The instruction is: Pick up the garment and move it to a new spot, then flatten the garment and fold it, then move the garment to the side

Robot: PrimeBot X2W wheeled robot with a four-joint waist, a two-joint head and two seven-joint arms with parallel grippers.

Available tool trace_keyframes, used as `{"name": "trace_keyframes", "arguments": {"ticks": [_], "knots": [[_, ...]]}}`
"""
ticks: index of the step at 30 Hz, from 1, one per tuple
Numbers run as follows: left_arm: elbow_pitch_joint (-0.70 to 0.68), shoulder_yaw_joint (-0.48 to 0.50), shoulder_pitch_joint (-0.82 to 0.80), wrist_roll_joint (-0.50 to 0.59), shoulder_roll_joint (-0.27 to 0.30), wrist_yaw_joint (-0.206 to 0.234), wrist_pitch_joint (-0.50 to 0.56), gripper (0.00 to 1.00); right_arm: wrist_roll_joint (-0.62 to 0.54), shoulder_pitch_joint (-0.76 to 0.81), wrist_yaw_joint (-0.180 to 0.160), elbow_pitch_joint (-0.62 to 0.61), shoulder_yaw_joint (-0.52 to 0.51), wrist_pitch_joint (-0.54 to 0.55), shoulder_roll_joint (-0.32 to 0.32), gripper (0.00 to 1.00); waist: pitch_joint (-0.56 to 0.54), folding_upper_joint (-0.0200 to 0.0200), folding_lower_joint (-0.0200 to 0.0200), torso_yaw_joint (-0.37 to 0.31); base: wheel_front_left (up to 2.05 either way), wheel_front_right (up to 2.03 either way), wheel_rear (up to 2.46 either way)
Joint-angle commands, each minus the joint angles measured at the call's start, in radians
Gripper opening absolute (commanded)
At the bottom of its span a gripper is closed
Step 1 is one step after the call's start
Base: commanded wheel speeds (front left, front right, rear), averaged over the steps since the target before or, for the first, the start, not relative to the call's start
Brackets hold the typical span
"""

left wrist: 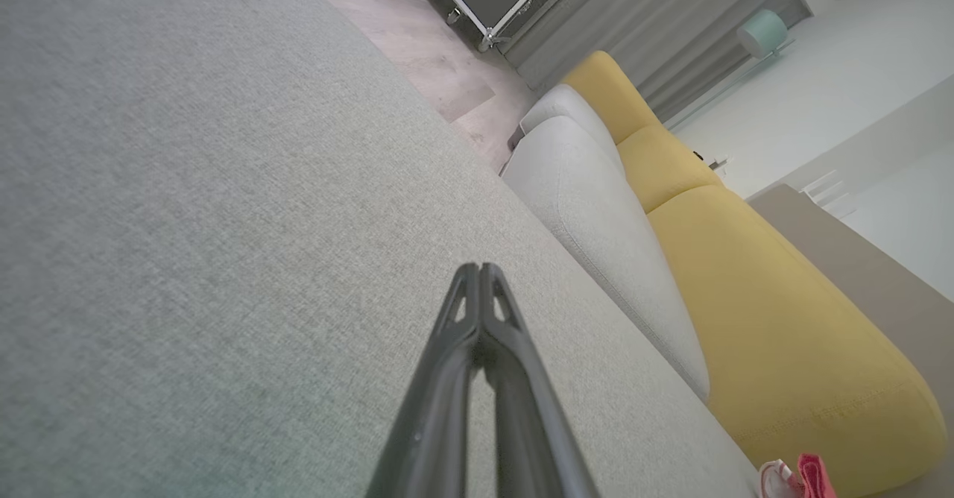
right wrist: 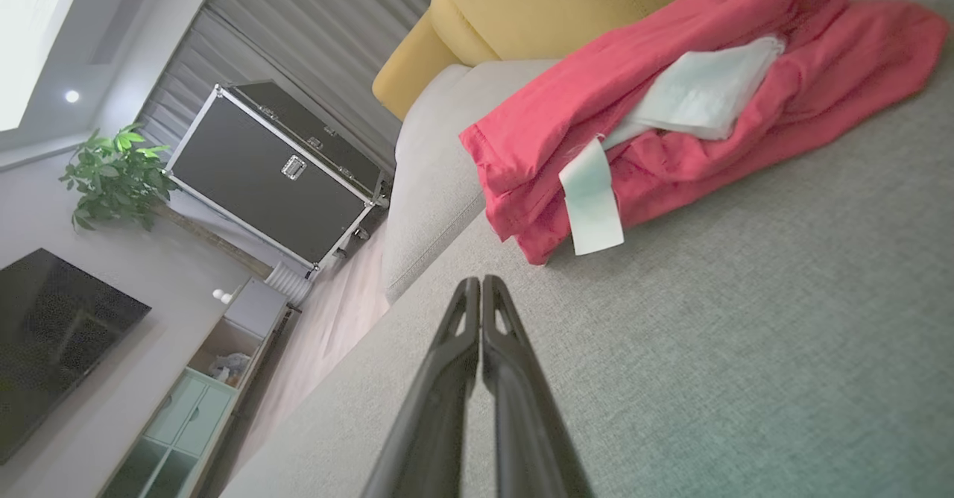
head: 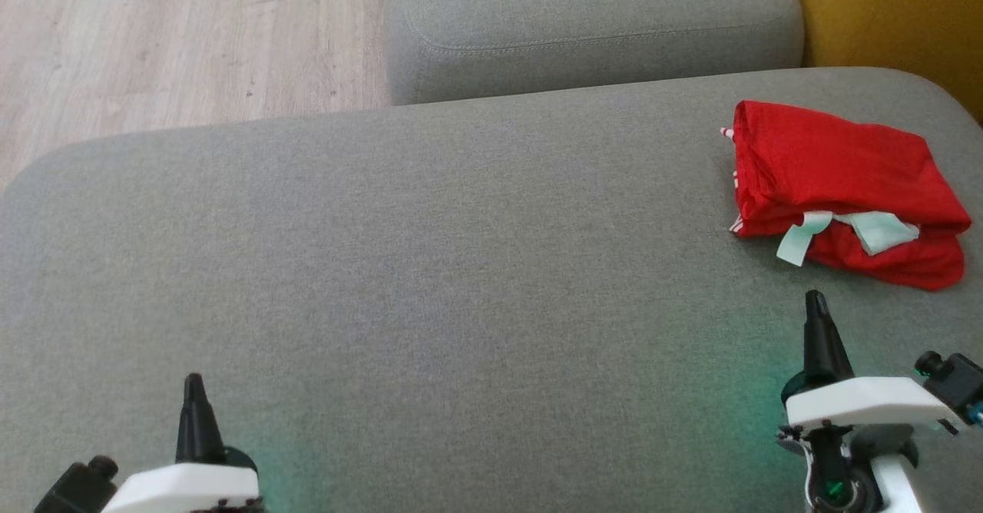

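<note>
A red garment (head: 845, 190) lies folded in a thick bundle at the far right of the grey sofa seat (head: 461, 267), with pale tags sticking out of its near edge. The right wrist view shows it close up as a red garment (right wrist: 671, 110) just beyond the fingertips. My right gripper (head: 815, 302) is shut and empty, hovering a short way in front of the bundle without touching it; its tips (right wrist: 481, 283) meet. My left gripper (head: 193, 382) rests shut and empty at the lower left, far from the garment, fingertips (left wrist: 478, 270) pressed together. A red corner of the garment (left wrist: 812, 476) peeks in there.
A second grey cushion (head: 591, 29) sits behind the seat and a yellow cushion (head: 891, 14) at the back right. Wooden floor (head: 177, 37) lies beyond the seat's far left edge. A black case (right wrist: 276, 170), plant and TV stand further off.
</note>
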Motion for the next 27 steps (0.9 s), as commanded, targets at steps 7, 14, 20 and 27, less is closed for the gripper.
{"name": "trace_keyframes", "arguments": {"ticks": [7, 14, 20, 27], "knots": [[-0.043, 0.030, -0.062, -0.078, 0.006, -0.002, 0.021, 0.00, 0.090, -0.042, 0.000, -0.049, -0.007, 0.023, -0.003, 0.00, 0.001, 0.0000, -0.0001, 0.002, 0.00, 0.00, 0.00], [-0.049, 0.036, -0.070, -0.157, 0.006, -0.003, 0.045, 0.00, 0.178, -0.041, -0.001, -0.060, -0.018, 0.046, -0.003, 0.00, 0.002, 0.0000, -0.0001, 0.005, 0.00, 0.00, 0.00], [-0.053, 0.040, -0.077, -0.216, 0.006, -0.003, 0.062, 0.00, 0.244, -0.041, -0.001, -0.068, -0.027, 0.063, -0.004, 0.00, 0.003, 0.0000, -0.0001, 0.006, 0.00, 0.00, 0.00], [-0.058, 0.044, -0.084, -0.285, 0.007, -0.004, 0.083, 0.00, 0.321, -0.040, -0.001, -0.077, -0.037, 0.083, -0.004, 0.00, 0.005, 0.0000, -0.0001, 0.008, 0.00, 0.00, 0.00]]}}
